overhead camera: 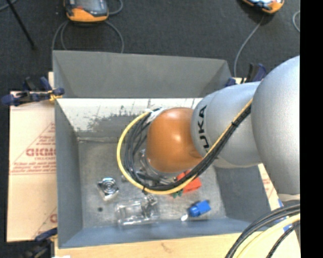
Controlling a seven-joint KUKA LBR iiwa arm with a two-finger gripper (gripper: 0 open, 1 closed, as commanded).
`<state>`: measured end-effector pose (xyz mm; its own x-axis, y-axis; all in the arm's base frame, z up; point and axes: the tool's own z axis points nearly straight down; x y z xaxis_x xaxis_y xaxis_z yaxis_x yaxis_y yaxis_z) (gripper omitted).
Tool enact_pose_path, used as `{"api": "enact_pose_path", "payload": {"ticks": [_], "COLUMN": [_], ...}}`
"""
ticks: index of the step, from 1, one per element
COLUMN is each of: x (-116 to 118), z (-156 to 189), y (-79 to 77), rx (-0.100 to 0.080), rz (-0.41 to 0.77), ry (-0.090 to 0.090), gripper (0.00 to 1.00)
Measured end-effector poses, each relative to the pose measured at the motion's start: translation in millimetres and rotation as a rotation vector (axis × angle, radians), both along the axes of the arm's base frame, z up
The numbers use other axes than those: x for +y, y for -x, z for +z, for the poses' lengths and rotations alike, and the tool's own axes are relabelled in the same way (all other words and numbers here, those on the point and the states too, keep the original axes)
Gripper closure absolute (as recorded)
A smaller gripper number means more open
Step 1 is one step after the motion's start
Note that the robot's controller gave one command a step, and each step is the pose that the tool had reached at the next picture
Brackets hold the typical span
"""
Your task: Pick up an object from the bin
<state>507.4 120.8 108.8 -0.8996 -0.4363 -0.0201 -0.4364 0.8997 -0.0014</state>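
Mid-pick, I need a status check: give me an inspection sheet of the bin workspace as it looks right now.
Surface: grey metal bin, floor scuffed and speckled, back wall scratched.
Job's things: shiny metal piece front left; clear plastic piece at the front; blue piece front right; orange-red piece partly under the arm.
Clutter: small green piece beside the orange-red one; small bits on the bin floor.
Grippers: hand tucked under the orange wrist cover, over the bin's middle, nearest the clear plastic piece and the orange-red piece.
Cables: yellow and black cable loop round the cover's left side.
Surroundings: dark floor; orange device at the top edge.
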Motion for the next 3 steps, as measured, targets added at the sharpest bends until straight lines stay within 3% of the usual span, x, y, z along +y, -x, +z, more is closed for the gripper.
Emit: {"api": "enact_pose_path", "payload": {"ticks": [1,2,3], "x": [-91.8,-135.7,-188.0], "z": [31.6,-24.5,-34.4], "y": [10.9,-41.1,-67.2], "rx": [0.013,0.015,0.007], "rz": [-0.074,0.079,0.293], "ry": [0.009,0.01,0.008], "gripper": [0.0,0.0,0.0]}}
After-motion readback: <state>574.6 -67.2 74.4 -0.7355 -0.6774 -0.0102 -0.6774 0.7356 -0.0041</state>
